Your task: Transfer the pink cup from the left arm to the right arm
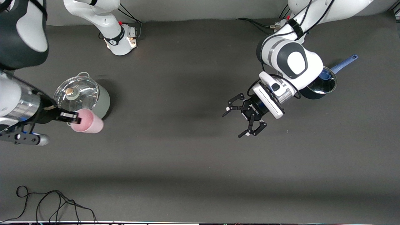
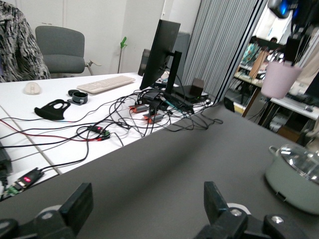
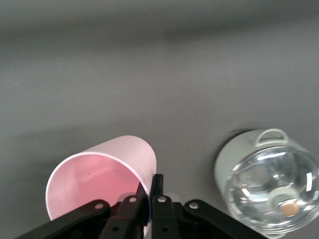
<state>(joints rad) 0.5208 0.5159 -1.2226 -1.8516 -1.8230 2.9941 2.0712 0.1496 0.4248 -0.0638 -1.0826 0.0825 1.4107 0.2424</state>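
The pink cup [image 1: 89, 122] hangs in the air, upright, over the table beside the lidded pot. My right gripper [image 1: 76, 118] is shut on its rim, one finger inside the wall and one outside. In the right wrist view the cup [image 3: 102, 172] shows its open mouth, with the fingers [image 3: 158, 196] pinching the rim. My left gripper [image 1: 233, 124] is open and holds nothing, high over the middle of the table toward the left arm's end. The left wrist view shows its own fingers [image 2: 80, 203] spread wide and the cup [image 2: 279, 79] well above the table.
A pale green pot with a glass lid [image 1: 82, 93] stands next to the held cup; it also shows in both wrist views [image 3: 269, 181] [image 2: 296, 174]. A dark saucepan with a blue handle [image 1: 325, 83] sits partly under the left arm. A black cable [image 1: 47, 203] lies near the front edge.
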